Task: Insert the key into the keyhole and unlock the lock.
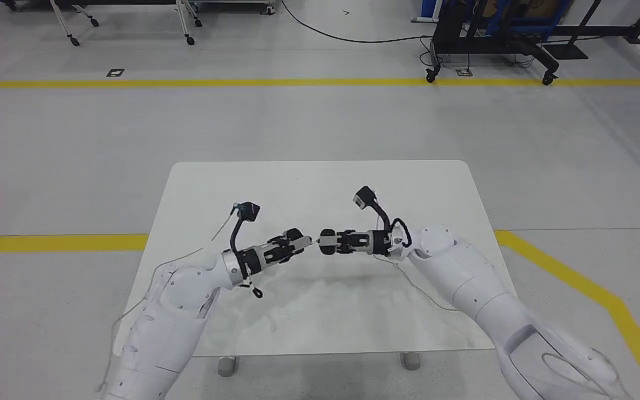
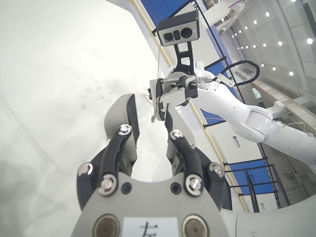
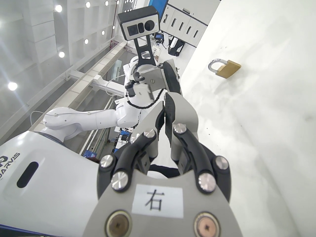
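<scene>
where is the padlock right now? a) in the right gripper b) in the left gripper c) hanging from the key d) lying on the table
d, the padlock lies on the table, untouched, while the right gripper pinches only the key

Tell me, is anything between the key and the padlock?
Nothing visible. The right gripper holds the key; the padlock lies aside on the table. The open left gripper faces the key, off that path.
</scene>
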You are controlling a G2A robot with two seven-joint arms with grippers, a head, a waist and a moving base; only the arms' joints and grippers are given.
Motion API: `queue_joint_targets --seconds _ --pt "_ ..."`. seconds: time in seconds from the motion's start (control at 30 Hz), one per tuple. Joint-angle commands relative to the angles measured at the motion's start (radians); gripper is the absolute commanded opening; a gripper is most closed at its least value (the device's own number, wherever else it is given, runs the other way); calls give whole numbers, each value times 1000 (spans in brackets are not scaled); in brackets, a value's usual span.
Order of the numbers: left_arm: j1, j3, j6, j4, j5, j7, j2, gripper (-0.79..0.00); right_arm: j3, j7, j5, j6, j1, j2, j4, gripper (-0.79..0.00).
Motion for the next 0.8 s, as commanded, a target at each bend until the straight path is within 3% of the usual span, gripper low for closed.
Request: queue_joint_targets --seconds 0.0,0.3,0.4,0.67,0.77 --pt "5 -21 -7 -7 18 2 6 0 5 -35 -22 -35 1 5 16 -785" --pt "135 -176 -84 -154 278 58 48 0 25 -92 -46 -91 -5 21 30 -785" --pt "187 -236 -30 -224 473 160 58 0 25 -92 -46 -91 -5 21 30 -785" --pt "187 -236 -30 -224 473 160 58 0 25 -92 -46 -91 -5 21 30 -785" --pt "203 -221 -9 -226 625 178 62 0 25 -92 -46 -91 -5 21 30 -785"
